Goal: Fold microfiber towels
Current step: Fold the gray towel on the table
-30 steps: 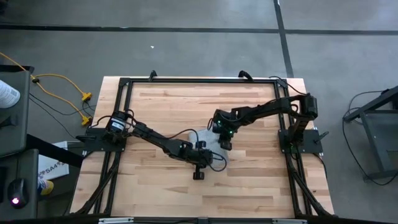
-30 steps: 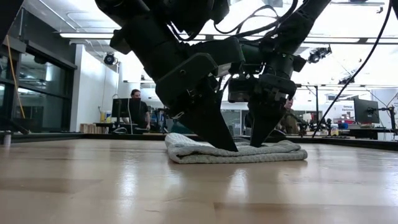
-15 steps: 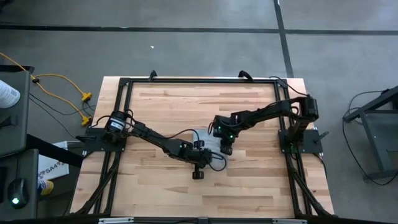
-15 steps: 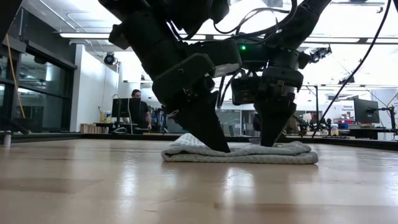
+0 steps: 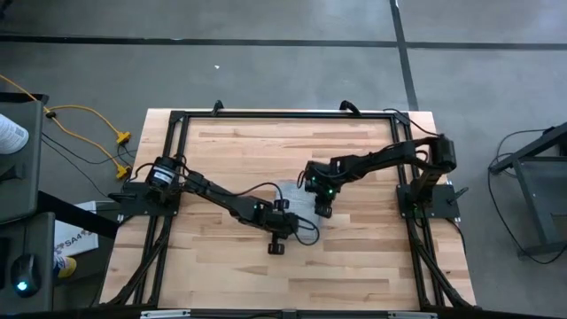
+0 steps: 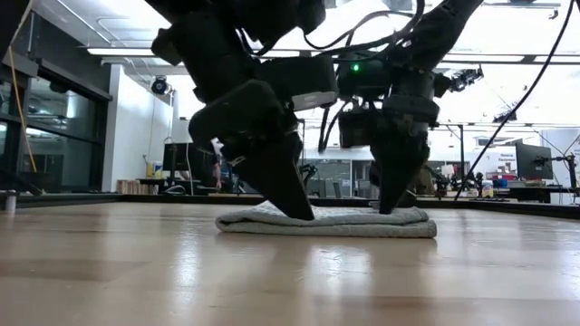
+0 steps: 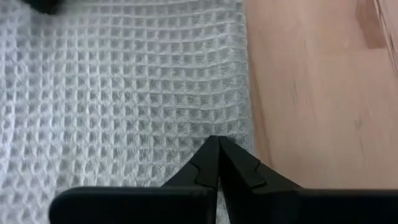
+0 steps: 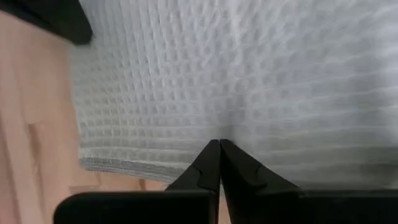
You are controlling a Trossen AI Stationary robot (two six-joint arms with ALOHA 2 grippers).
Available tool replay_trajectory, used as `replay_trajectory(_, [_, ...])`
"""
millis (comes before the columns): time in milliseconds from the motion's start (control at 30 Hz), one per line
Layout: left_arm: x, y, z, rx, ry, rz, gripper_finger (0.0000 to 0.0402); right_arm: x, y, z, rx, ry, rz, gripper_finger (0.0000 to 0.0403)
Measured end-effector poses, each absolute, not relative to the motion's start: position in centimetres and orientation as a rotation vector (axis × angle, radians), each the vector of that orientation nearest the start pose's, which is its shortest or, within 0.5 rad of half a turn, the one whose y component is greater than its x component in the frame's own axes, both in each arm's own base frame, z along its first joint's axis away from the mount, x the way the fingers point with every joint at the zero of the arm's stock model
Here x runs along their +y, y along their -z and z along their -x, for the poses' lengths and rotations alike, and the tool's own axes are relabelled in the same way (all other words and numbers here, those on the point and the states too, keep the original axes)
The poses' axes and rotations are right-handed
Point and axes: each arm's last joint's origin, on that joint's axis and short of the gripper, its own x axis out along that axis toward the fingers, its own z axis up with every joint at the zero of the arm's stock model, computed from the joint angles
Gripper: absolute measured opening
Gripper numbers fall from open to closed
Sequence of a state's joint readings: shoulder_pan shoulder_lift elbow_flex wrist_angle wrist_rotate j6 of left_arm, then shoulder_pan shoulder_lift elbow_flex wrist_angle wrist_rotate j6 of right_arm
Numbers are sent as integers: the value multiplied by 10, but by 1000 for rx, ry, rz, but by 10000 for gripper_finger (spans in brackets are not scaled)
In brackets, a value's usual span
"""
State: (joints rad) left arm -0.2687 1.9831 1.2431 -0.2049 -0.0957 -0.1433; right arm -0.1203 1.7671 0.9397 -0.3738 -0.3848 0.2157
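Sliding: we see the folded towel (image 6: 326, 220) now lying further toward the low view's left than a second ago, its bundle flatter and its edges more even.
Left pincer (image 6: 292, 206): nearest the low camera, tips pinched together and pressing on the towel's near-left part; in its wrist view the closed tips (image 7: 217, 163) rest on the waffle weave just beside the cloth's edge, holding nothing.
Right pincer (image 6: 391, 201): a little further back, also closed, tip down on the towel; its wrist view shows the tips (image 8: 217, 163) on the cloth near a folded border.
Towel: middle of the desk (image 5: 230, 151), under both pincers.
Meaning: we judge that the folding is largely done and that the two closed pincers are pushing the stack to straighten or place it.
Beyond: the workshop behind the desk.
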Motion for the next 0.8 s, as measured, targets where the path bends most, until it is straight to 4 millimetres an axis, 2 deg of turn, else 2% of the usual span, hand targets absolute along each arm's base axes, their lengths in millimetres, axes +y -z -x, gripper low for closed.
replay_trajectory(300, [-105,-174,-397,962,105,-161,19,-42,-183,-303,1030,-80,-483,3])
replay_trajectory(467, [-97,-183,-400,972,92,-356,19,-53,-190,-298,1009,24,-442,3])
replay_trajectory(567, [-80,-182,-401,1004,74,-410,19,-63,-187,-296,1022,57,-459,3])
replay_trajectory(800, [-23,-179,-394,1184,-13,-390,19,-74,-185,-289,1058,81,-476,3])
